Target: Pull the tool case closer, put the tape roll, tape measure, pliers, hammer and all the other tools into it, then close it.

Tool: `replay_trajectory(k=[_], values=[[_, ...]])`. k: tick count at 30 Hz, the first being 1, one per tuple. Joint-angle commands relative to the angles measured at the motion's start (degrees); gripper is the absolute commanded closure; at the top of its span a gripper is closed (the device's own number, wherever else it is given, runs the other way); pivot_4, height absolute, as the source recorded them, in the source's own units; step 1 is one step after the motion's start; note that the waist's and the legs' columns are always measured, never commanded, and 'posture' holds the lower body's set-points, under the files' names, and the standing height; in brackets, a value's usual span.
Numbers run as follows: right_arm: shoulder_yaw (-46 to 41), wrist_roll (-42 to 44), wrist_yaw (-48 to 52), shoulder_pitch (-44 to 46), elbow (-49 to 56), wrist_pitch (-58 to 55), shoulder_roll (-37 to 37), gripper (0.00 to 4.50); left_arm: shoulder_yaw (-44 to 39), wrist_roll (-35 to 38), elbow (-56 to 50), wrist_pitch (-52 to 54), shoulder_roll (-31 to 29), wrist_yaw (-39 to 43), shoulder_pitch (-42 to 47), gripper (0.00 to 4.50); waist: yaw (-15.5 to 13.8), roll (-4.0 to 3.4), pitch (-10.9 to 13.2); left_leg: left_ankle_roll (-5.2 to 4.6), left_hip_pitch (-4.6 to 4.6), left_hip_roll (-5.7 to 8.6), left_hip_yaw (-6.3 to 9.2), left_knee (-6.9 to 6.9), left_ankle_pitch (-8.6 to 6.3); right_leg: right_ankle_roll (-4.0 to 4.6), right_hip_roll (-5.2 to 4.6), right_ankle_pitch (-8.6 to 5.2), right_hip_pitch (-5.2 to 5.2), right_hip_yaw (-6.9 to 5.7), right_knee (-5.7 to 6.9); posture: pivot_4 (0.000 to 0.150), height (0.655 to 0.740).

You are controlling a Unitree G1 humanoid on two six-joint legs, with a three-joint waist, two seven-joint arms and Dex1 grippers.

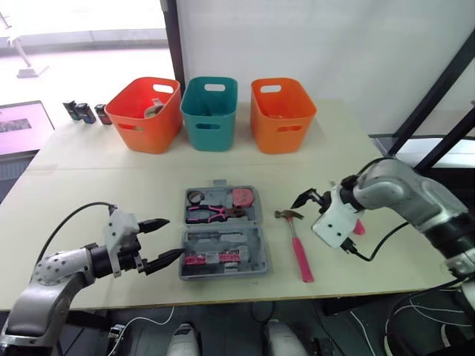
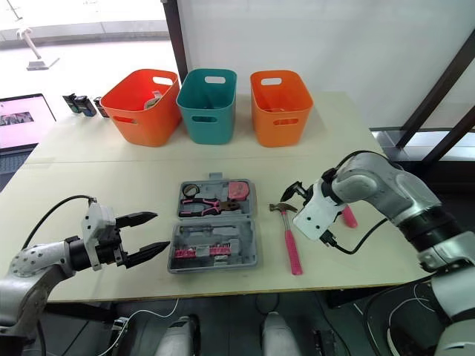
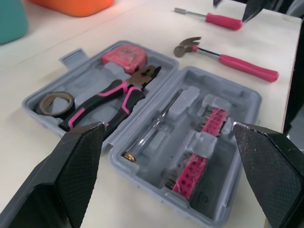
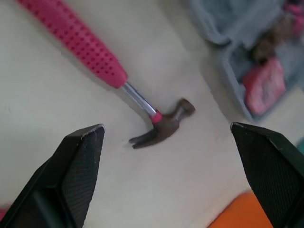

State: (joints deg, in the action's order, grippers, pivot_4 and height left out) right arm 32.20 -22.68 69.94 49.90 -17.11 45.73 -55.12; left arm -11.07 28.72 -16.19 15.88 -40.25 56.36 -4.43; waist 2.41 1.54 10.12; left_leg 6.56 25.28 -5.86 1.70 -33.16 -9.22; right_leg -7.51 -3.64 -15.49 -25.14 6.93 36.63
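Observation:
The grey tool case lies open at the table's middle. Its far half holds the tape roll, the pink-handled pliers and the pink tape measure. Its near half holds pink bits. The hammer, pink-handled, lies on the table right of the case. My left gripper stands open just left of the case's near half, holding nothing. Above the hammer's head my right gripper hovers open and empty. A pink-handled screwdriver lies on the table by the right gripper.
Three bins line the back of the table: orange, teal, orange. Small dark cans stand at the back left. The table's front edge runs just below the case.

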Motion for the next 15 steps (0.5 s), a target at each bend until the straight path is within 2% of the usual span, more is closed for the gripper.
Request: replay_trajectory(k=[1, 15], values=[[1.6, -4.2, -0.3, 2.8, -3.1, 6.6, 1.0, 0.03, -1.4, 0.4, -3.1, -0.3, 0.3, -1.5, -0.6, 0.00, -0.1, -0.01, 0.0, 0.00, 0.00, 0.00, 0.00, 0.00, 0.00, 0.00, 0.00, 0.00, 0.01, 0.00, 0.00, 0.150, 0.7400], [7.6, -20.6, -7.7, 11.7, -16.2, 13.4, 10.2, 0.03, -0.2, 2.2, -8.1, 2.8, 0.4, -4.1, -1.6, 0.00, 0.2, -0.01, 0.0, 0.00, -0.31, 0.00, 0.00, 0.00, 0.01, -0.02, 0.01, -0.02, 0.19, 0.00, 0.26, 0.150, 0.7400]])
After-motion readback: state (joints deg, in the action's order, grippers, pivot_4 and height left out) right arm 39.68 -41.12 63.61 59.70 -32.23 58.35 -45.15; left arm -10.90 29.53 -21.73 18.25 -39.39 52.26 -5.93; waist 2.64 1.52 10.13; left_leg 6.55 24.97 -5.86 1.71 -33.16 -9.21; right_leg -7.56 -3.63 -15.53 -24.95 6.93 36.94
